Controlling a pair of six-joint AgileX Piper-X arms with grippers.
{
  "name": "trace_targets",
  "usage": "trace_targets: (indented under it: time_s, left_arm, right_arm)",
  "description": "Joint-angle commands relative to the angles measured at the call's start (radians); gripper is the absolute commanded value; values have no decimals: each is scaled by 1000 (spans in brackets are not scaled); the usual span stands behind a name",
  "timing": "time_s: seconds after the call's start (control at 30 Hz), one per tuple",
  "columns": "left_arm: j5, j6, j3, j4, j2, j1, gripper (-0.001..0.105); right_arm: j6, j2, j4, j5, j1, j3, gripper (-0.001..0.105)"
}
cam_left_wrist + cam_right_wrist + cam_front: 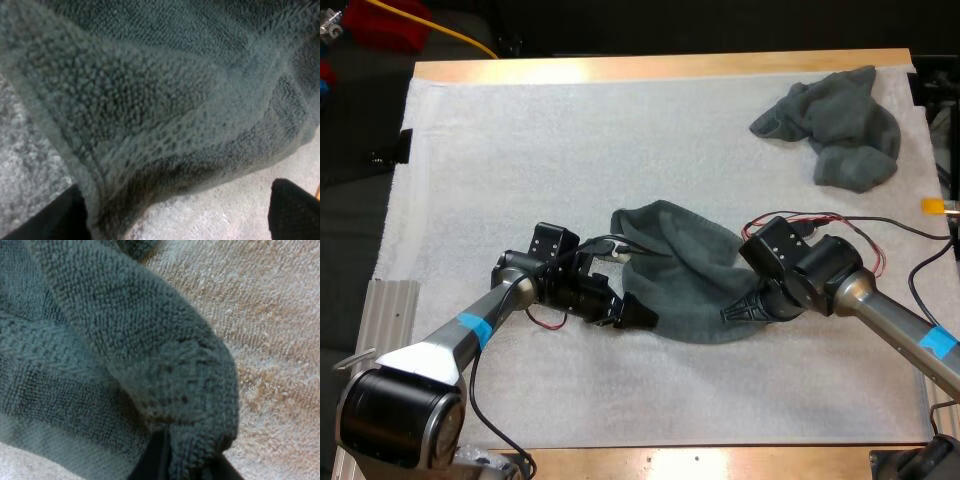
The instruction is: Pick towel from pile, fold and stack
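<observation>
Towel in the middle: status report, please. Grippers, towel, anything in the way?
Left gripper open at the towel near edge. Right gripper shut on the towel's right side. Towel bunched, not yet folded. Second crumpled towel far right, out of the way.

A white mat (520, 150) covers the wooden table (660, 66), a ribbed metal rail (385, 315) at its left edge

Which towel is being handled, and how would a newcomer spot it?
On the white mat, look mid-table between the left gripper and right gripper. The handled towel lies there, a loose fold raised; the crumpled towel sits alone at the far right corner.
</observation>
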Motion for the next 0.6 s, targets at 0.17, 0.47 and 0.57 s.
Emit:
trace_targets:
  time_s: [0.17, 0.47, 0.57]
  left_arm:
    - [14, -20, 1, -4, 2, -5, 34]
    - [14, -14, 1, 70, -4, -5, 0]
    - [14, 15, 1, 99, -40, -5, 0]
  right_arm:
    - [-8, -10, 9, 8, -1, -2, 1]
    - [-1, -10, 7, 8, -1, -2, 8]
    - [-1, -10, -7, -2, -1, -2, 1]
